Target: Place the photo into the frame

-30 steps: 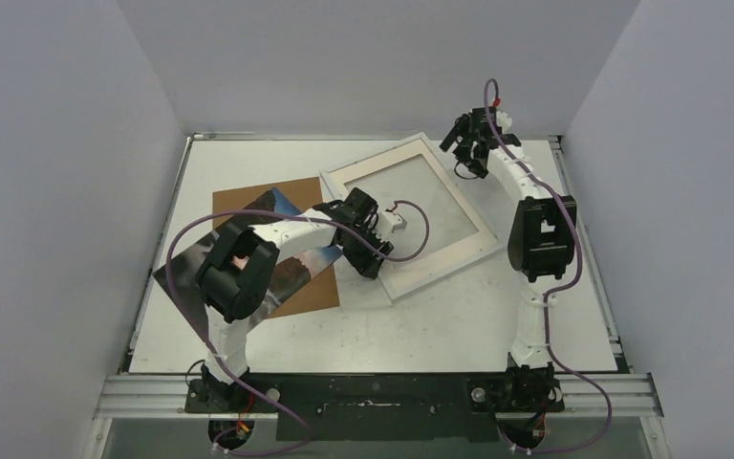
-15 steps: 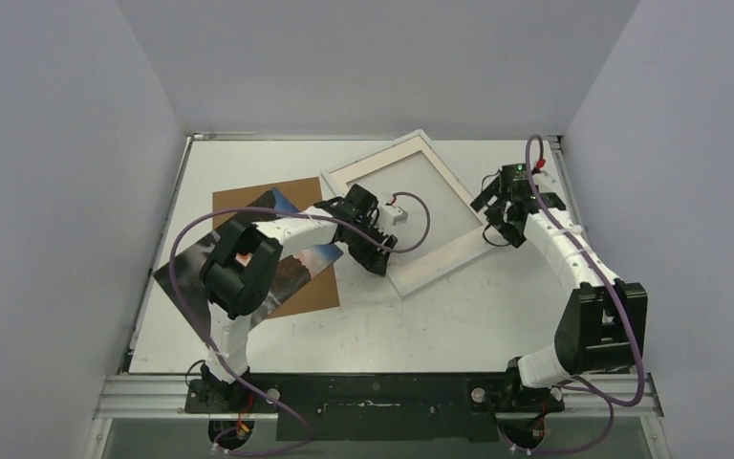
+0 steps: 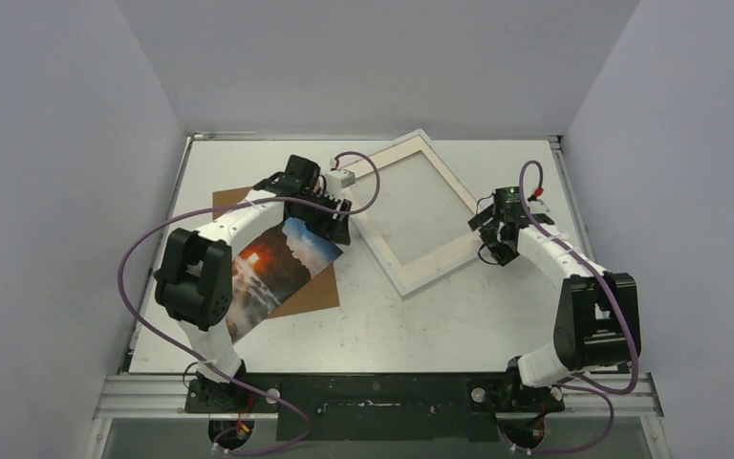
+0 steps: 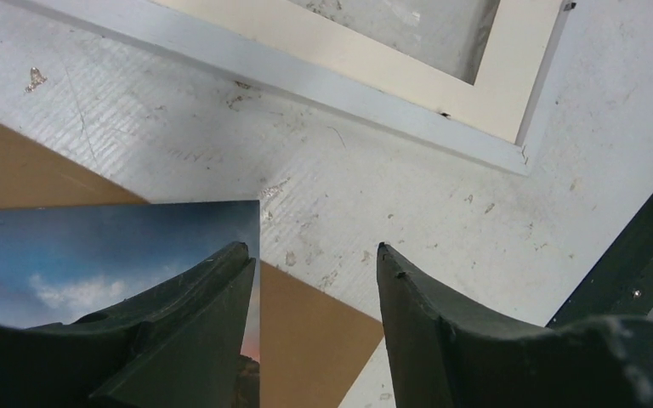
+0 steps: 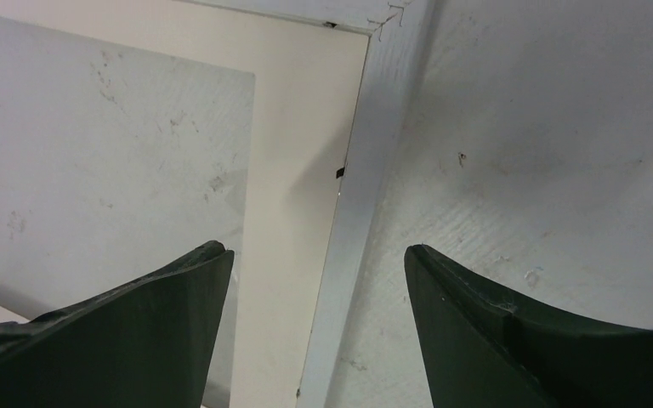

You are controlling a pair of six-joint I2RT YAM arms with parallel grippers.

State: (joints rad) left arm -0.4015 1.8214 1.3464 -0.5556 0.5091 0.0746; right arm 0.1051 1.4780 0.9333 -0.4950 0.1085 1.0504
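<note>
Left of the frame, the photo lies on a brown board on the table, one corner close to the frame. My left pincer is half open above that corner and holds nothing. My right pincer is wide open over the frame's right edge, holding nothing too.

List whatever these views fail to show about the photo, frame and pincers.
The photo: lower left hidden by the left arm in the top view; cropped to one corner in the left wrist view.
The left pincer: whether its finger touches the photo, unclear.
The right pincer: contact with the frame unclear; top view too small.
</note>
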